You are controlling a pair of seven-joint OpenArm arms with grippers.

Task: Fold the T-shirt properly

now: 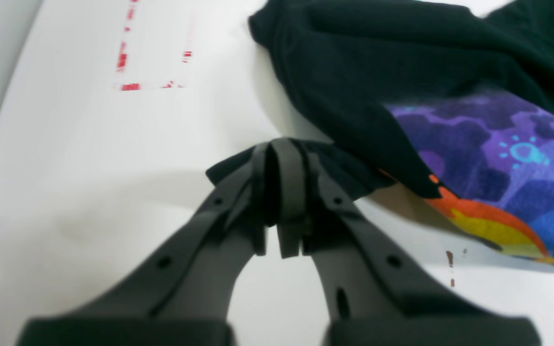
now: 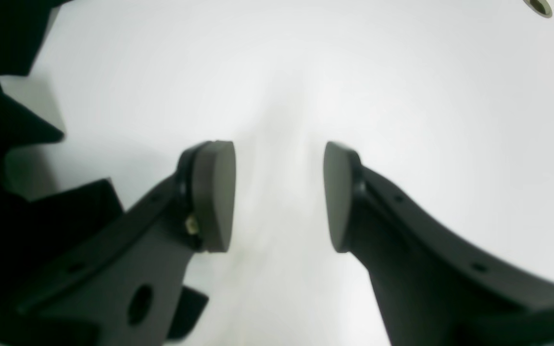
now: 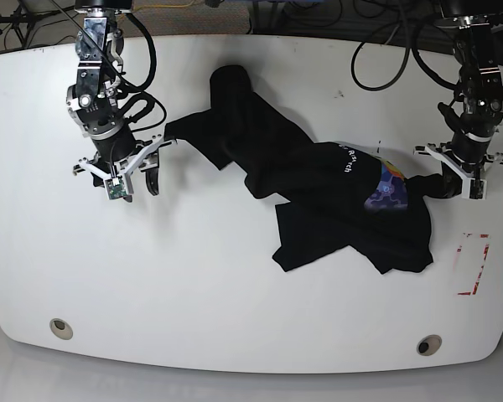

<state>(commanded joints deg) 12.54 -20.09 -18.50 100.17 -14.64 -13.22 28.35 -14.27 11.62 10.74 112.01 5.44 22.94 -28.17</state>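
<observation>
**A Crumpled Shirt and One Pinched Corner**

Our big black cloth T-shirt [image 3: 318,188] with the purple picture and orange-yellow face lies bunched up in the middle of the white round-edged table [image 3: 235,310], a bit toward the right side of the base picture. It is not flat at all yet.

What could go wrong? If we pull only from one side, the shirt may just slide in a heap and twist more. The thin bit of cloth we hold could also slip out if we tug hard. The shirt could drag over the red marks [image 3: 474,268] at the right edge and end up too near the table's rim.

Our left gripper [image 1: 277,192] is squeezed tight, with a small fold of black cloth caught between its tips, at the shirt's right edge. Our right gripper [image 2: 279,192] is wide apart and holds nothing. Only bare table shows between its pads. Black cloth lies just beside it.
</observation>
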